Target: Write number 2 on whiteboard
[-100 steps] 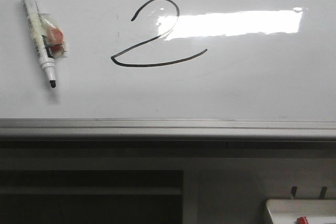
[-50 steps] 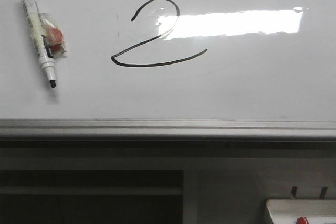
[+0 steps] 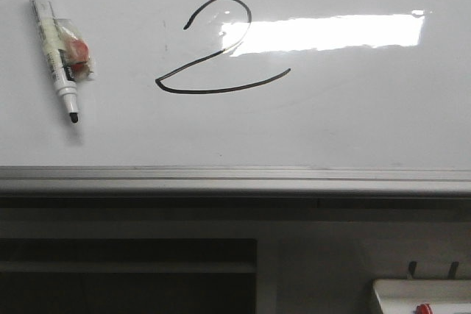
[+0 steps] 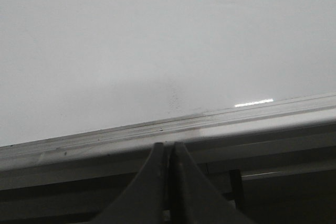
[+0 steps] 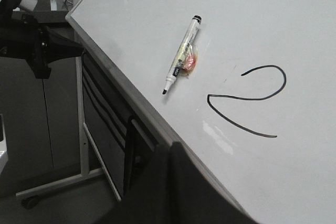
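On the whiteboard, the number 2 is sitting finished near the middle, and the uncapped marker is lying flat at about nine o'clock from it, tip aimed toward the silver rail, apart from the numeral. Both arms are hanging off the board: the left gripper is showing its jaws pressed together and empty just beyond the rail, and the right gripper is looking likewise closed on nothing. To my eye the writing is done, so the risks are small ones: the open tip could be drying out or dotting the surface if the marker rolls, and a careless sweep of either arm across the board could be smearing the fresh ink. Looking forward over the board, I am seeing the glare band cutting across the numeral's curl and a small white tray with a red item at five o'clock. Only the right wrist camera is showing the board's stand and the other arm off the corner, while the left wrist camera is showing bare board and rail, no numeral.
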